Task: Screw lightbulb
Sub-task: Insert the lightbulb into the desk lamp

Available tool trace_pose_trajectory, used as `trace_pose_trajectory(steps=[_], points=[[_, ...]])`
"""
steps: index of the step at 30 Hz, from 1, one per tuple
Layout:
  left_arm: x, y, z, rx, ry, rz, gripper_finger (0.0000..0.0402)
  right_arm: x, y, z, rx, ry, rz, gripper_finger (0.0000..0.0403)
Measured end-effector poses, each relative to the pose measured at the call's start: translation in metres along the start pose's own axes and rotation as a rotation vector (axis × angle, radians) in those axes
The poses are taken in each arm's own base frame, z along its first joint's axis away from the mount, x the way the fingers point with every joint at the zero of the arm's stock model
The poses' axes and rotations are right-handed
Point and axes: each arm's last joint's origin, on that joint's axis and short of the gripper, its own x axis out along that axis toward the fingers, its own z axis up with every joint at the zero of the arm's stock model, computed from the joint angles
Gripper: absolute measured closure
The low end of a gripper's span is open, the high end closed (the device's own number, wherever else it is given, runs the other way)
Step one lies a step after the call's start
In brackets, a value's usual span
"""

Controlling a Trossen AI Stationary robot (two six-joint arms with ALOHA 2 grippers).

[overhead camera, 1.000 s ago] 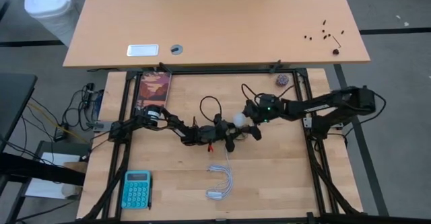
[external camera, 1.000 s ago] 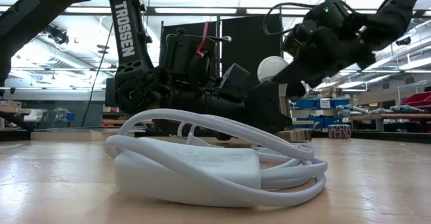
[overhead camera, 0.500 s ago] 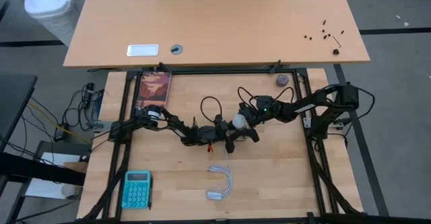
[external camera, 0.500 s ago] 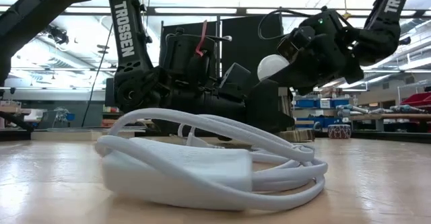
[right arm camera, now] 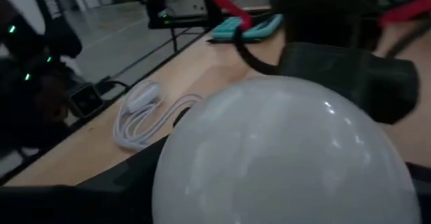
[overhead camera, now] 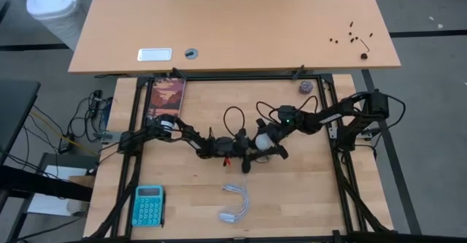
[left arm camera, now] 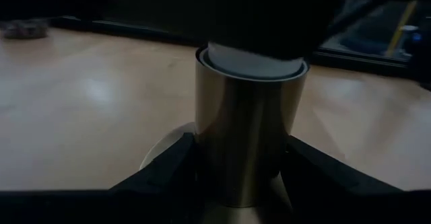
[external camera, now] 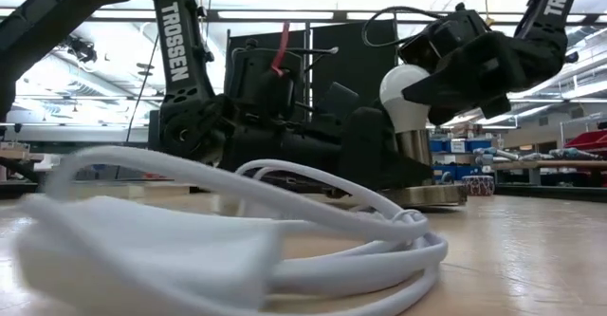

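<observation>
From above, the right claw is clamped on the lightbulb at the middle of the surface, meeting the left claw, with a white cord nearer the front edge and a teal calculator at the front left. The level view adds that the lightbulb stands upright with its base in a brassy socket. The left wrist view shows that socket squeezed between the left claw's dark fingers, and the right wrist view is nearly filled by the lightbulb.
</observation>
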Motion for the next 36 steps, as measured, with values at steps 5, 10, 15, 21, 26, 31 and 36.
trace_pose_trajectory(steps=[5,10,15,21,26,31,36], points=[[0.000,-0.003,0.000,0.025,0.006,-0.083,0.0203,0.009,0.011,-0.001,-0.131,0.024,0.004,0.0096],[0.000,-0.004,0.000,0.032,0.010,-0.122,0.0203,0.012,0.014,-0.001,-0.183,0.029,-0.017,0.0096],[0.000,-0.004,0.000,0.027,0.009,-0.124,0.0203,0.012,0.013,-0.001,-0.163,0.023,-0.040,0.0096],[0.000,-0.003,0.000,0.041,0.005,-0.118,0.0203,0.012,0.013,-0.001,-0.175,0.029,-0.060,0.0139],[0.000,-0.003,0.001,0.048,-0.001,-0.114,0.0203,0.012,0.013,-0.002,-0.153,0.038,-0.060,0.0175],[0.000,-0.003,0.002,0.046,-0.004,-0.114,0.0203,0.012,0.013,-0.003,-0.140,0.048,-0.063,0.0195],[0.000,-0.003,0.002,0.035,-0.006,-0.089,0.0203,0.010,0.010,-0.004,-0.096,0.052,-0.073,0.0205]])
